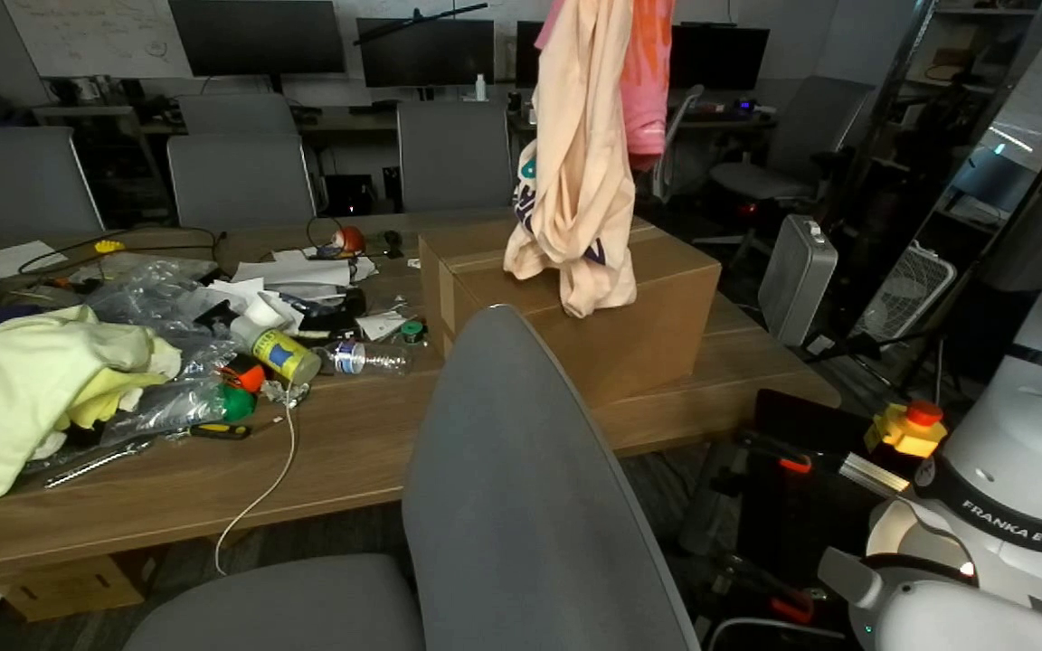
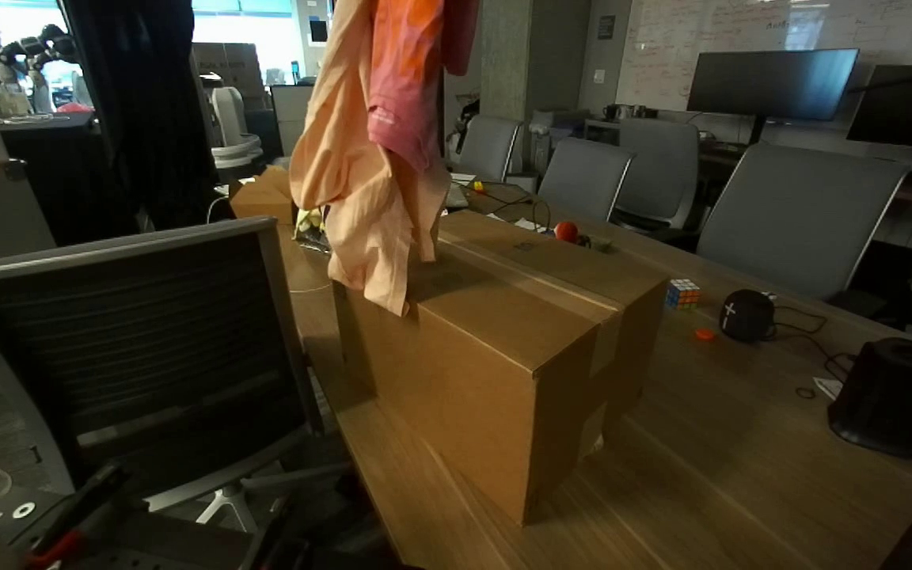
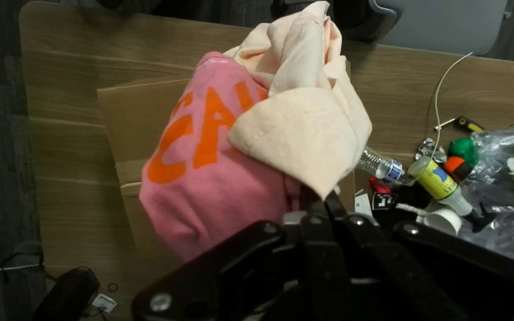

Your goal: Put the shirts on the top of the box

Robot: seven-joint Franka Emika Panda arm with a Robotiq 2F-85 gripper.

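Note:
A peach shirt (image 1: 580, 172) and a pink shirt with orange print (image 1: 648, 90) hang together over the closed cardboard box (image 1: 648, 353). They also show in an exterior view (image 2: 361, 206), above the box's far end (image 2: 456, 396). I cannot tell whether the peach shirt's lower end touches the box. In the wrist view my gripper (image 3: 329, 205) is shut on a pinched fold of the peach shirt (image 3: 304, 129). The pink shirt (image 3: 208, 178) hangs beside it; where it is held is hidden. The gripper is above the frame in both exterior views. A pale yellow cloth (image 1: 42, 389) lies on the table's clutter.
A grey chair (image 1: 521, 452) stands against the table's edge near the box. A plastic bottle (image 1: 367, 358), a yellow-labelled bottle (image 1: 277, 351) and plastic bags lie beside the box. A Rubik's cube (image 2: 683, 294) and black speakers (image 2: 746, 315) stand on the box's opposite side.

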